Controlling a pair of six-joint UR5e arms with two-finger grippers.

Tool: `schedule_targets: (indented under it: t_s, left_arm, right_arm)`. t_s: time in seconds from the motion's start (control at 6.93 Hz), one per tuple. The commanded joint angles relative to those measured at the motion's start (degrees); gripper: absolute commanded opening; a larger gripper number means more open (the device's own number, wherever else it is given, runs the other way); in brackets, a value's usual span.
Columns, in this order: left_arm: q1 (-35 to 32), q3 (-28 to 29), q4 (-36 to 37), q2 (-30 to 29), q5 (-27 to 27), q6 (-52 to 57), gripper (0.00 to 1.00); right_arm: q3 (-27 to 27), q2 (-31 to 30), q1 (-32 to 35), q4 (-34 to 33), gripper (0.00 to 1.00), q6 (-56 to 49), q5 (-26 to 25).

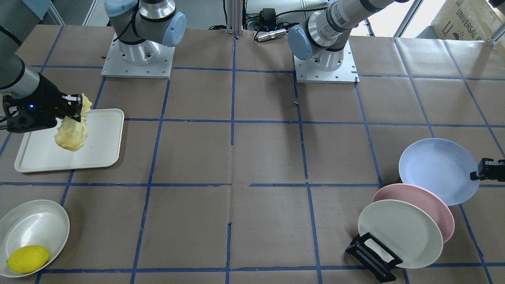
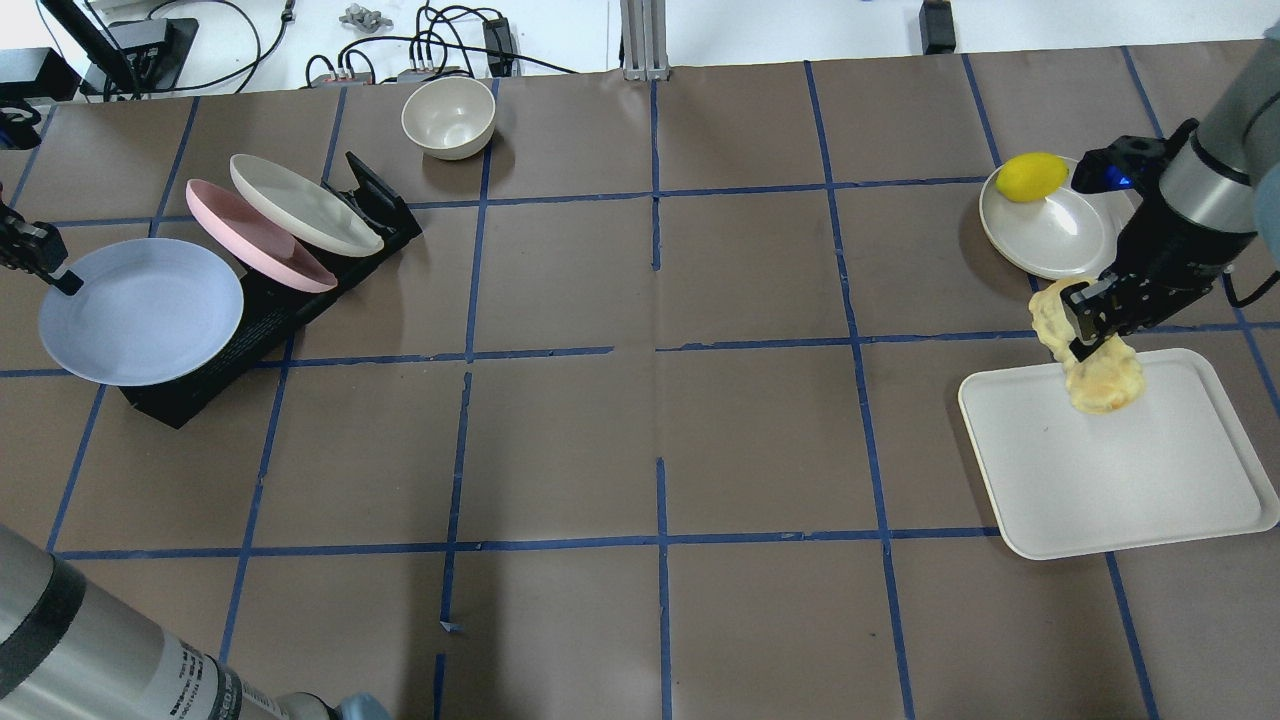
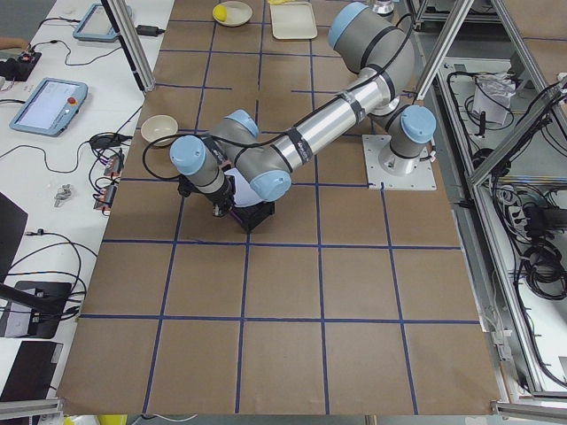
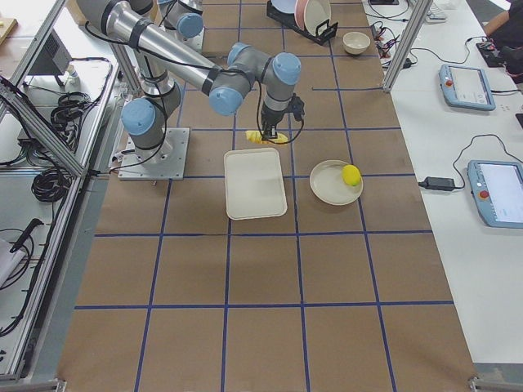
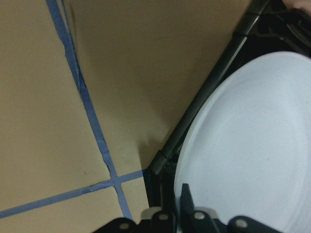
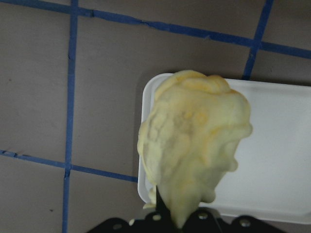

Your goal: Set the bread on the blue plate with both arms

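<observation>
My right gripper [image 1: 77, 106] is shut on the bread [image 1: 71, 134], a pale-yellow ridged loaf. It hangs tilted just above the far corner of a white tray [image 1: 102, 150]. The overhead view shows the same: gripper [image 2: 1085, 325], bread [image 2: 1100, 380], tray [image 2: 1150, 480]. In the right wrist view the bread [image 6: 194, 141] fills the middle. My left gripper [image 2: 58, 280] is shut on the rim of the blue plate [image 2: 140, 312], which sits tilted over the black rack [image 2: 260, 320]. It also shows in the front view [image 1: 438, 169] and the left wrist view [image 5: 252, 145].
A pink plate [image 2: 235, 225] and a cream plate [image 2: 300, 205] lean in the rack beside the blue one. A cream bowl [image 2: 448, 115] stands at the back. A white dish [image 2: 1050, 235] with a lemon [image 2: 1030, 175] sits next to the right gripper.
</observation>
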Motion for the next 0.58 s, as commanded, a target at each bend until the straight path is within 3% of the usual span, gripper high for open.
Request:
schedule_targets:
  t_s: [0.0, 0.29, 0.43]
  left_arm:
    - [-0.2, -5.1, -5.3, 10.5, 2.2, 0.4, 0.03]
    - [-6.6, -16.5, -4.2, 22.0, 1.5, -4.8, 0.03]
    - [-12.7, -19.1, -4.1, 24.7, 1.4, -11.8, 0.03]
  right_arm:
    - [-6.4, -0.2, 5.0, 7.9, 0.07, 7.4, -0.1]
    - [-6.6, -2.1, 7.3, 9.0, 0.07, 12.1, -0.1]
    - [-6.6, -3.0, 10.1, 9.1, 0.07, 15.3, -0.1]
